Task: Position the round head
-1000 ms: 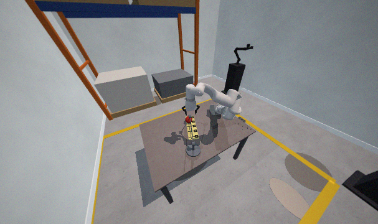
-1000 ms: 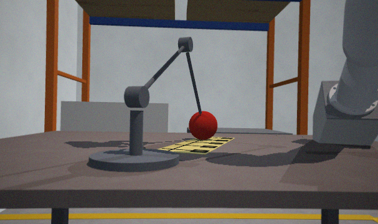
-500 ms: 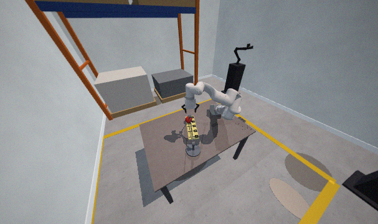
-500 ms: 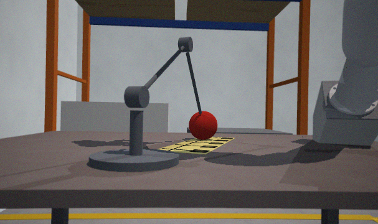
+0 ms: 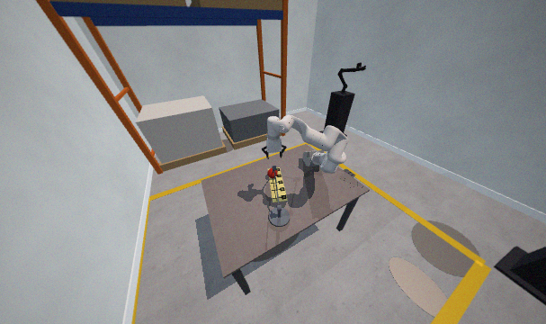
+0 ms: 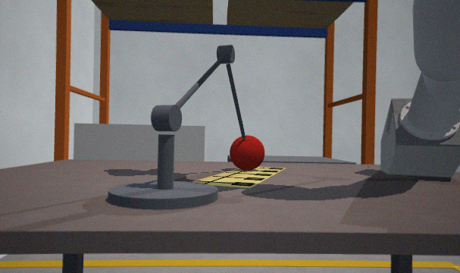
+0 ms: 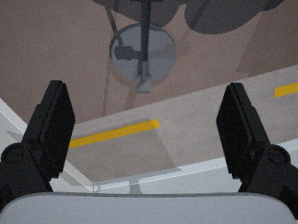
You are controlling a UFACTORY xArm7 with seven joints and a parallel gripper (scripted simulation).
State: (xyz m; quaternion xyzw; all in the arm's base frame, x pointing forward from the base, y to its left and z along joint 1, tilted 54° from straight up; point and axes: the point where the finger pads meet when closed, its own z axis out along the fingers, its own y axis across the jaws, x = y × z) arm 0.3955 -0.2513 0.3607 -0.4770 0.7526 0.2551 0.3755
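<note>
The lamp stands on the bench (image 5: 237,234) (image 6: 63,216) with its round grey foot (image 5: 279,218) (image 6: 162,194) (image 7: 160,46) flat on the top. Its two arms fold up to a high elbow (image 6: 226,54). The red round head (image 5: 273,171) (image 6: 247,152) hangs over the far end of the yellow strip (image 5: 278,189) (image 6: 214,177), a little clear of the bench. My gripper (image 5: 273,155) (image 7: 146,100) is open and empty. It is above and just beyond the head, apart from it. The head is hidden in the wrist view.
My arm's base (image 5: 310,162) (image 6: 415,152) sits on the bench to the right of the lamp. Beyond the bench stand an orange rack (image 5: 97,81) (image 6: 63,76), two crates (image 5: 178,128) (image 5: 247,119) and a black pedestal (image 5: 340,110). Yellow tape (image 5: 412,216) lines the floor.
</note>
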